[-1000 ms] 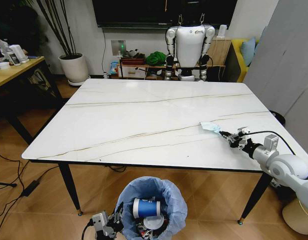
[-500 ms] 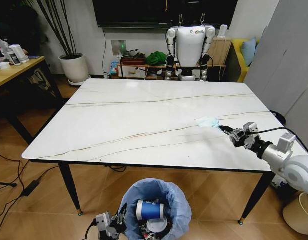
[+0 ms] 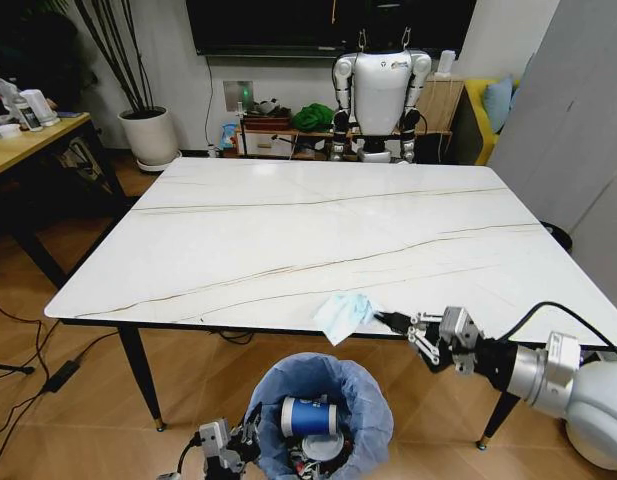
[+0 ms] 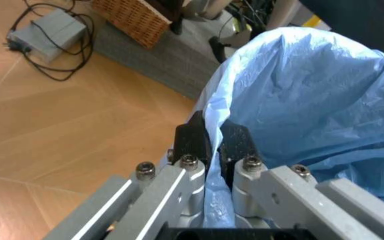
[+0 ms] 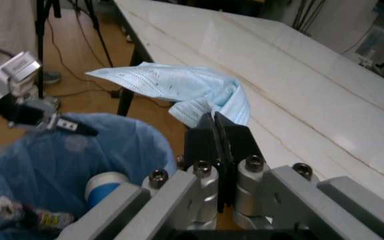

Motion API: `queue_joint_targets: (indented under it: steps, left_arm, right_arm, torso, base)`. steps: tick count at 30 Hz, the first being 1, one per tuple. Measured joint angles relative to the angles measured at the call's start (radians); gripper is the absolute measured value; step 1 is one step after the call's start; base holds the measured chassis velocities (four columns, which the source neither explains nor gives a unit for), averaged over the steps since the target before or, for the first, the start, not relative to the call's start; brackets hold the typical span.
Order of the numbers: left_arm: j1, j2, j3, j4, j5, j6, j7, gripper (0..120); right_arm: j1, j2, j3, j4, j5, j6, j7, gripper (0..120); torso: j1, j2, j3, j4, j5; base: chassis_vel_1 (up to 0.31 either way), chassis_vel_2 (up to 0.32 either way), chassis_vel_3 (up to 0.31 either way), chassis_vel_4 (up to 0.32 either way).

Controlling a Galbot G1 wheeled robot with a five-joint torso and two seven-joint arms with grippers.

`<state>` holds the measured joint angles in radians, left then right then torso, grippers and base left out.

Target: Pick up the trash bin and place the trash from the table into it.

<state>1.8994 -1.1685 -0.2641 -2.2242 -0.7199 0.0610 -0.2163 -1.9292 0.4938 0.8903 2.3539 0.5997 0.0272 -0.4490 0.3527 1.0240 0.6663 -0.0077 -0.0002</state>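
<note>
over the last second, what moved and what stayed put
The right pincer, shut on the pale-blue face mask, carried it from the far right of the table back to the near edge, so it now hangs just short of the trash bin. The left pincer stays clamped on the bin's bag rim. The blue-white cup still lies in the bin.

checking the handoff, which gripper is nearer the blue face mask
Right. The right gripper is shut on the face mask at the table's near edge; the left gripper is below, clamping the trash bin's bag.
</note>
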Motion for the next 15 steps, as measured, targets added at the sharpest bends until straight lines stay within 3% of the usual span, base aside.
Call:
queue_joint_targets:
  steps: [3, 15]
  left_arm:
    - [-0.016, 0.019, 0.006, -0.007, -0.023, 0.005, -0.008, 0]
    - [-0.034, 0.025, 0.023, -0.007, -0.037, 0.01, -0.02, 0]
  right_arm:
    - [-0.109, 0.053, 0.037, 0.003, -0.101, 0.05, -0.06, 0]
    - [-0.176, 0.178, 0.019, -0.006, -0.257, 0.107, -0.113, 0]
  torso:
    - [0.0, 0.0, 0.0, 0.0001, 0.0002]
    - [0.0, 0.0, 0.0, 0.0004, 0.0002]
  base:
    - [0.0, 0.0, 0.0, 0.0]
    - [0.0, 0.0, 0.0, 0.0]
